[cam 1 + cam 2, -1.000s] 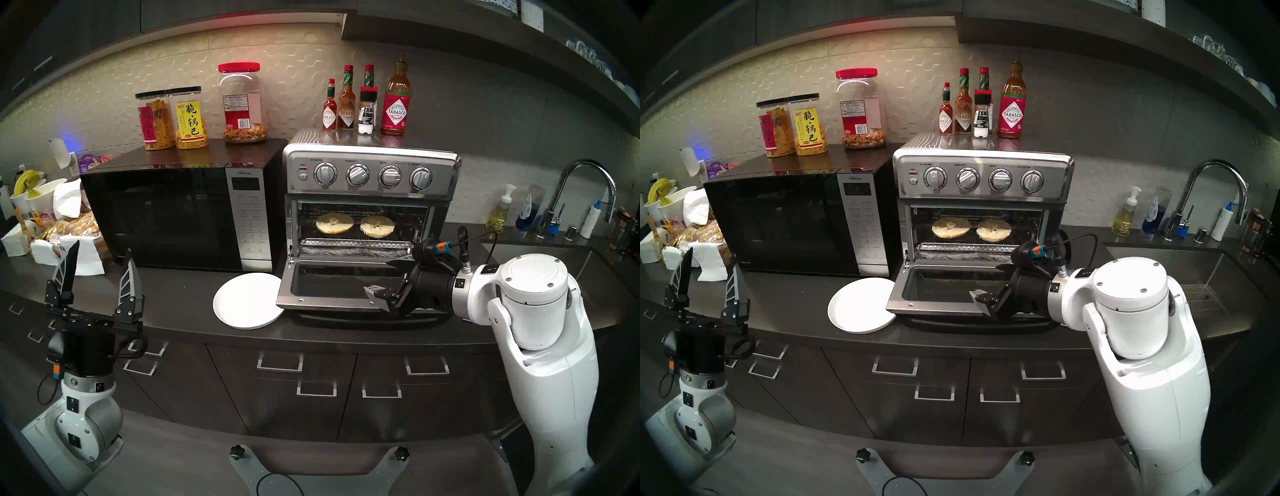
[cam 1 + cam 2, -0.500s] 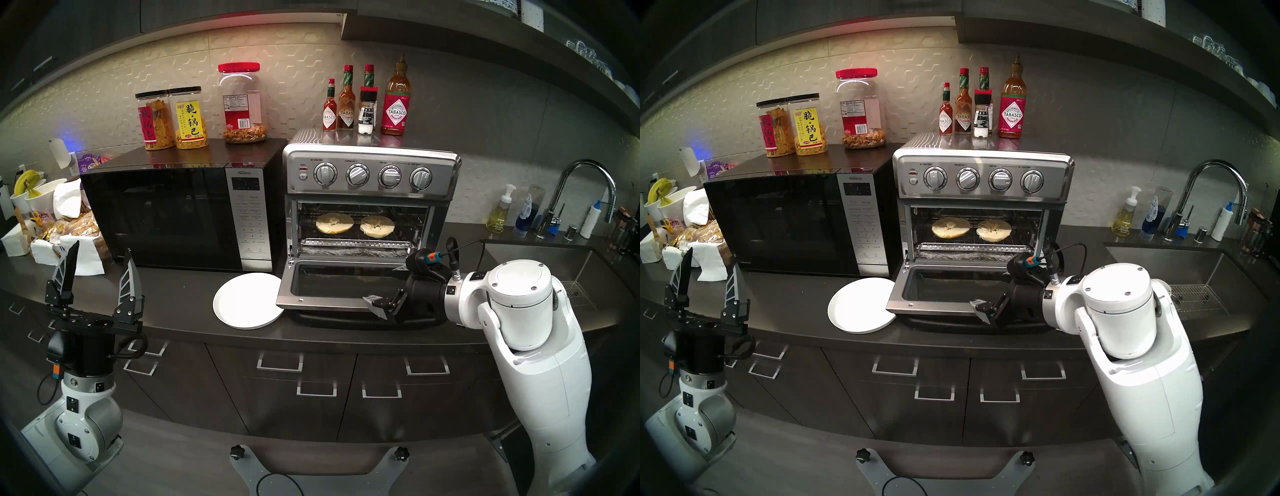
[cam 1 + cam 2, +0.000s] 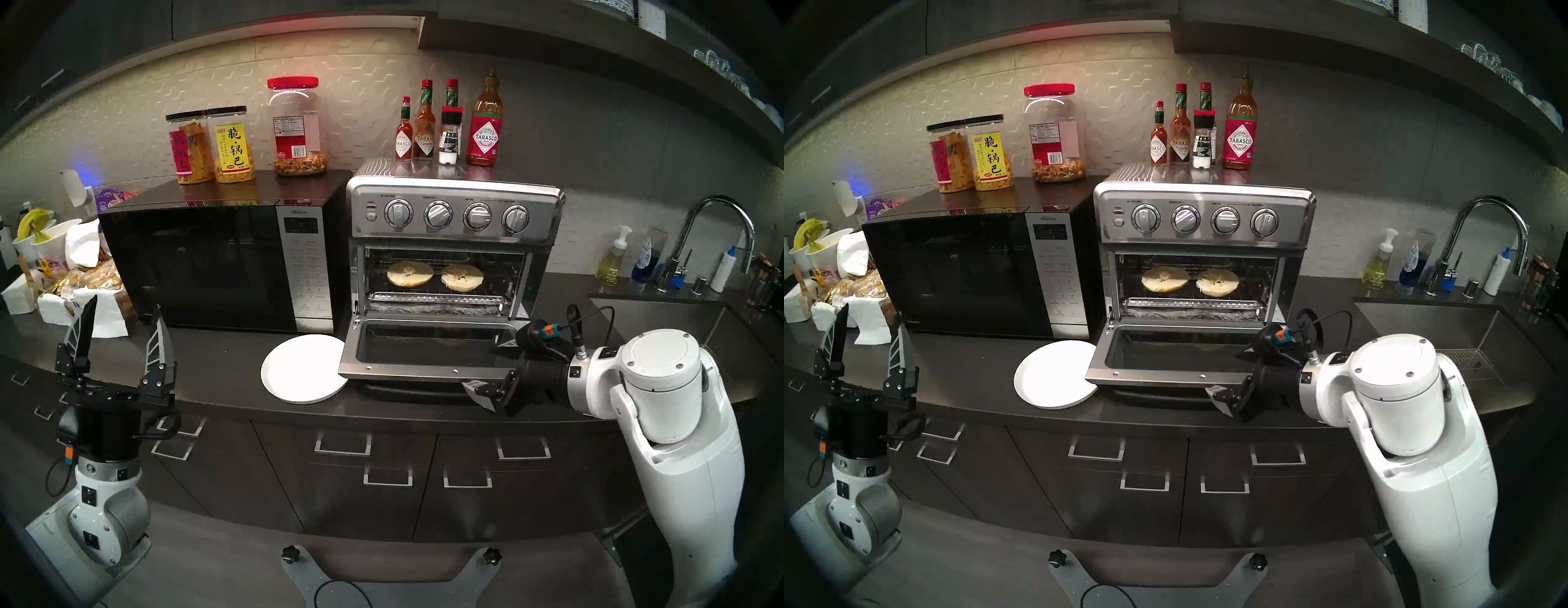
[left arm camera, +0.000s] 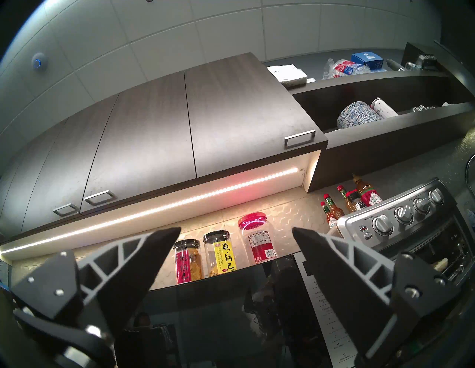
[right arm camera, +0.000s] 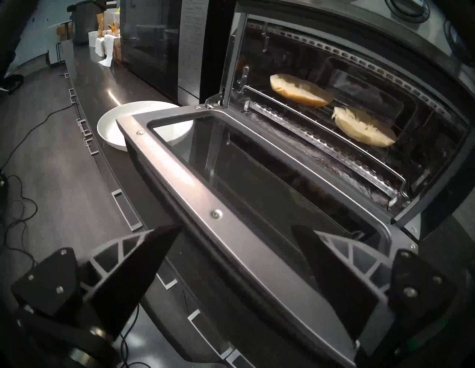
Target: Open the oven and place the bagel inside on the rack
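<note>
Right gripper (image 3: 488, 369) stands with jaws wide apart and holds nothing; you see it at the front right corner of the oven door (image 3: 424, 369), one finger above the door's front edge and one below and in front of it. Left gripper (image 3: 123, 322) is also spread wide and empty, pointing up, well apart from the oven (image 3: 454, 220), near the left part of the counter (image 3: 220, 373).

Both halves of the bagel (image 3: 410, 274) lie cut face up on the rack (image 3: 437, 289), side by side, approx. in the middle of the oven's width. Under them is the foil-lined tray (image 3: 437, 302). The door lies fully down and its left corner overhangs the rim of the white plate (image 3: 297, 369).

In my judgement the placing is done, so the risks come from the right arm only:
- The fingers straddle the door edge. If you lift or swing w/o clearing it first, the lower finger can hook the door and jerk it, and the halves may slide on the wires.
- A knock on the door could push its corner onto the plate and shift it.
- The wrist cable (image 3: 594, 314) loops near the oven's right side; it may catch there.
</note>
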Controlling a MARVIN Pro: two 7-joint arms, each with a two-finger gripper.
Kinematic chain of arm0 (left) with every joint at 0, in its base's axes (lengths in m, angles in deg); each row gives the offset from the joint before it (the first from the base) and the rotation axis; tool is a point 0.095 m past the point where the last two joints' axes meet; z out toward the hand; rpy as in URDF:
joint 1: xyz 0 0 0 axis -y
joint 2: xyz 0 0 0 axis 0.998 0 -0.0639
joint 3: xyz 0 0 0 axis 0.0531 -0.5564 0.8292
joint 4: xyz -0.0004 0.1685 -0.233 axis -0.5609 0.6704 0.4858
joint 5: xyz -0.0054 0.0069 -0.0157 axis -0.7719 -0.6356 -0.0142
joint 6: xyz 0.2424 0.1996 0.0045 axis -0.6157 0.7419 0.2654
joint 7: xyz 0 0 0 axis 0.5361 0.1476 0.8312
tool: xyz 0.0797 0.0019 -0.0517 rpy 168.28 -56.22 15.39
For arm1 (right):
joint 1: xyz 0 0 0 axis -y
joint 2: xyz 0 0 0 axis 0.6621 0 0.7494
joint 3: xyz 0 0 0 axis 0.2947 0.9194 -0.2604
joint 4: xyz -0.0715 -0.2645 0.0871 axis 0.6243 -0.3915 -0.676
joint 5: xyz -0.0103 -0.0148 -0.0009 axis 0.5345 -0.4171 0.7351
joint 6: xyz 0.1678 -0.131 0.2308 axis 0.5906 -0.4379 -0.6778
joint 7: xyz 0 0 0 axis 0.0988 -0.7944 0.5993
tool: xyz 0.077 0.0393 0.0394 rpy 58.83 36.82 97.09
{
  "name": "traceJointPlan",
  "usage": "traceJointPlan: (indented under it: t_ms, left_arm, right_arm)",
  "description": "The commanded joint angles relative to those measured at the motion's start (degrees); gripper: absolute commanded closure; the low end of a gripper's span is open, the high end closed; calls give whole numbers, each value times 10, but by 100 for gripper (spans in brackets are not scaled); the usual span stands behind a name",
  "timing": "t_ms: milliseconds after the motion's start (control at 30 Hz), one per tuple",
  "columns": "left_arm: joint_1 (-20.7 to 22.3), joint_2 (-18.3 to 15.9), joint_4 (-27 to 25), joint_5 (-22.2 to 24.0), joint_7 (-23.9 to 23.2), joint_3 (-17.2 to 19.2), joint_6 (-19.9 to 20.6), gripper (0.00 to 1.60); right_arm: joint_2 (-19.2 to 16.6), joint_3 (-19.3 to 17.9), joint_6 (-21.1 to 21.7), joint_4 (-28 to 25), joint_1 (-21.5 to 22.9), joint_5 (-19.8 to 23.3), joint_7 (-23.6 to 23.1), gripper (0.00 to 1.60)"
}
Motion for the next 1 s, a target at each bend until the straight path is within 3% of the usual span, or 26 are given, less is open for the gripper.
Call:
traceJointPlan:
  t_ms: [0,367,600,767,967]
  left_arm:
    - [2,-1,-7,-1,0,2,-2,0]
    - [3,-2,-8,-2,1,1,-2,0]
    - [3,-3,-8,-3,3,1,-2,0]
    - [3,-3,-8,-4,3,1,-2,0]
    - [2,-3,-8,-4,4,1,-2,0]
  right_arm:
    - [-9,-78,-1,-22,-65,39,-50,0]
    - [-11,-195,-1,-17,-152,96,-78,0]
    - [-2,-236,-1,-54,-201,140,-77,0]
    - [-1,-251,-1,-54,-238,160,-78,0]
    - [-13,-243,-15,-54,-276,162,-71,0]
